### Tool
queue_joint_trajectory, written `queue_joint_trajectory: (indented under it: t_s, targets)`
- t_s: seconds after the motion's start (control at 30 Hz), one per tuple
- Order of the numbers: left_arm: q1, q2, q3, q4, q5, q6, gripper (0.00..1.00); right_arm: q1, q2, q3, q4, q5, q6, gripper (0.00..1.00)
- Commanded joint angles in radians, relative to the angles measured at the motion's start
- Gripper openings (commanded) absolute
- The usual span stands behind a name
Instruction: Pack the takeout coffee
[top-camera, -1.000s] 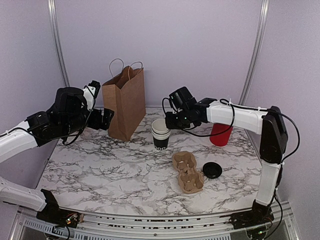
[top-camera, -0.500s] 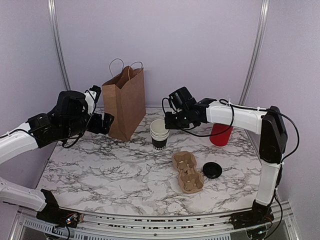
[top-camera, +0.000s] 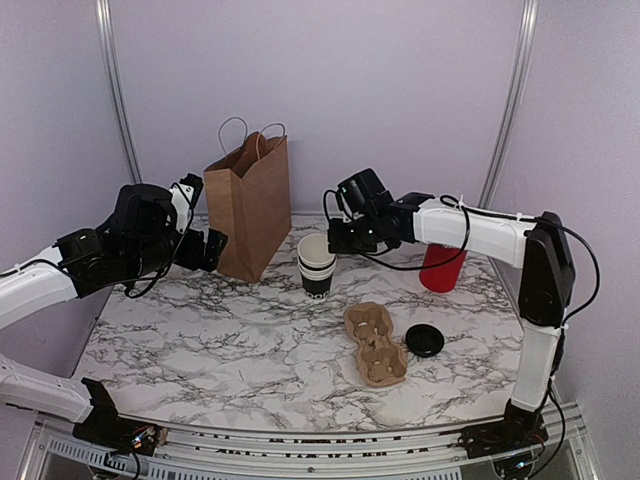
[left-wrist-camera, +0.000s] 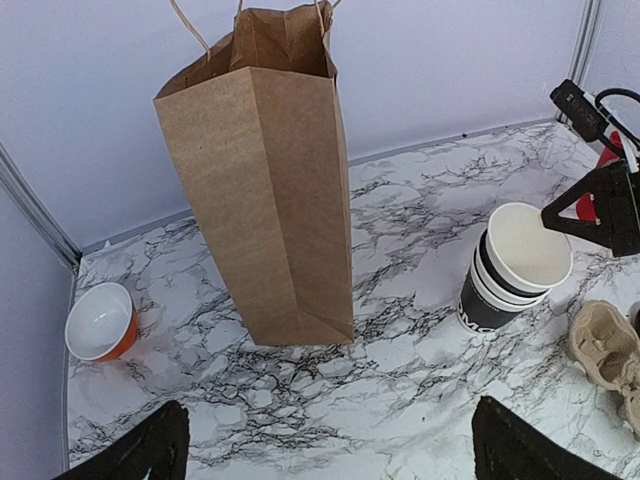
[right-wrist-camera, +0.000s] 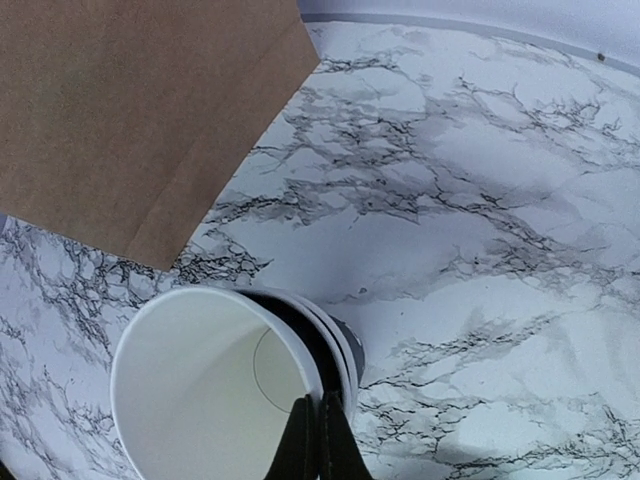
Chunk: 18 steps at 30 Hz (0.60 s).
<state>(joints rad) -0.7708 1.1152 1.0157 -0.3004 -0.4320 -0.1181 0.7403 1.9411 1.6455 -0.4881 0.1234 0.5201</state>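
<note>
A stack of white-rimmed black paper cups (top-camera: 318, 268) stands mid-table, right of the brown paper bag (top-camera: 250, 205). My right gripper (top-camera: 334, 243) is shut on the rim of the stack's top cup (right-wrist-camera: 200, 390), one finger inside and one outside; that cup sits tilted and partly raised out of the others. A round black lid (top-camera: 424, 340) lies alone on the table to the right. No takeout coffee with its lid on is in view. My left gripper (top-camera: 205, 248) hovers wide open left of the bag (left-wrist-camera: 265, 190), holding nothing.
A cardboard cup carrier (top-camera: 376, 345) lies in front of the stack, beside the lid. A red cup (top-camera: 440, 268) stands behind my right forearm. A small orange bowl (left-wrist-camera: 100, 320) sits at the far left, near the wall.
My right gripper has shut on the top cup's rim and drawn it slightly up and to the left, tilting it. The left arm has dipped a little.
</note>
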Motion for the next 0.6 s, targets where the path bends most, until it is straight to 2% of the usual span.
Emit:
queue_joint_trajectory:
  t_s: [0.0,0.57]
  targets:
    - [0.002,-0.020,-0.010,0.009,-0.017,0.012,0.99,-0.005,-0.040,0.066,0.008,-0.013,0.005,0.00]
    - [0.003,-0.014,-0.007,0.009,0.000,0.012,0.99,-0.005,-0.109,0.150,-0.037,0.029,-0.049,0.00]
